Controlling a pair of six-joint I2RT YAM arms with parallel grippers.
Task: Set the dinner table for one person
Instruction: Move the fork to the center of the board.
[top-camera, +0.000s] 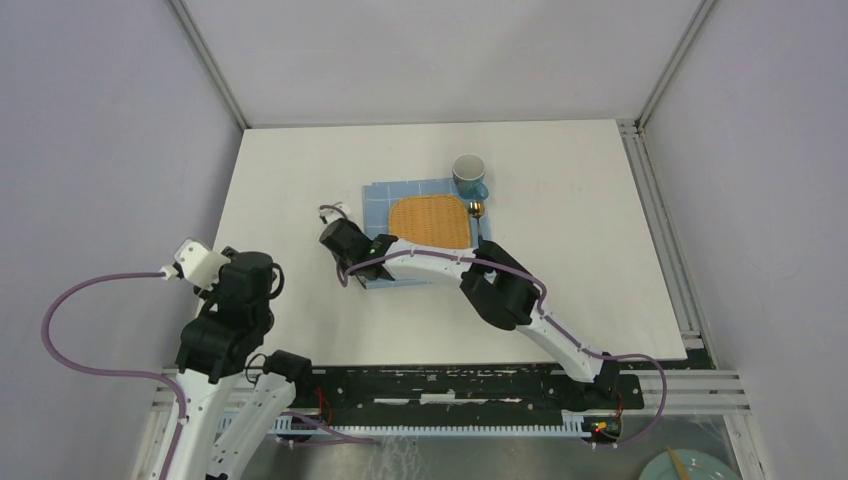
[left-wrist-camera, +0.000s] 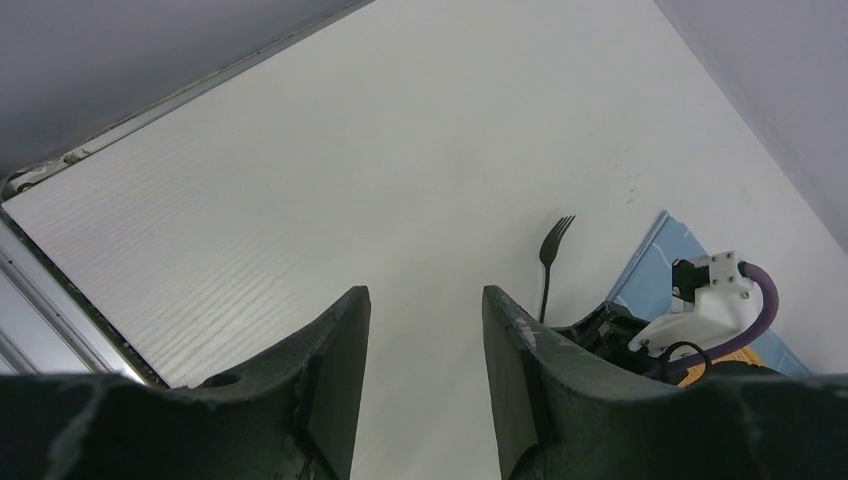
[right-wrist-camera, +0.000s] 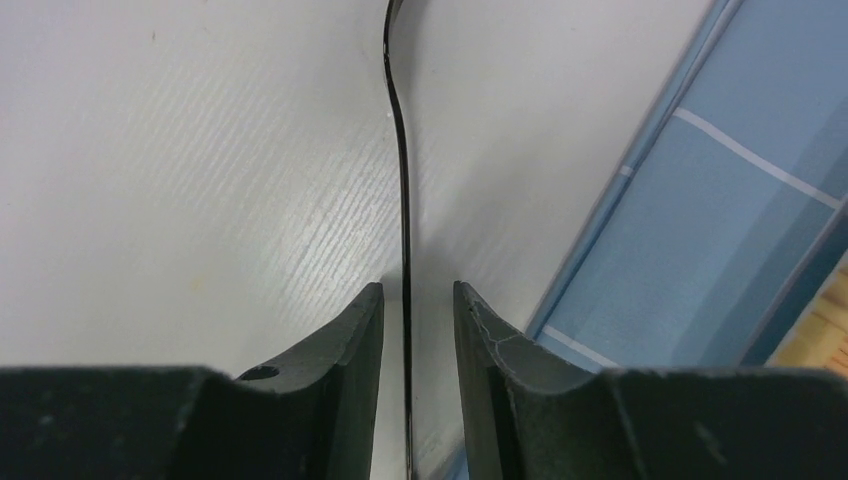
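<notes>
Dinner table (top-camera: 560, 280) bearing a black fork (right-wrist-camera: 405, 200) just beside the blue checked cloth (right-wrist-camera: 700, 220), at its left edge. Right gripper (right-wrist-camera: 418, 330) straddles the fork handle, jaws slightly parted. Left gripper (left-wrist-camera: 425, 340) is spread and empty.

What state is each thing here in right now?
Fork: flat on table, unclamped.
Cup: upright.
Spoon: lying beside mat.
Mat: flat on cloth.
Left gripper: open, empty.
Right gripper: open, straddling fork.
</notes>
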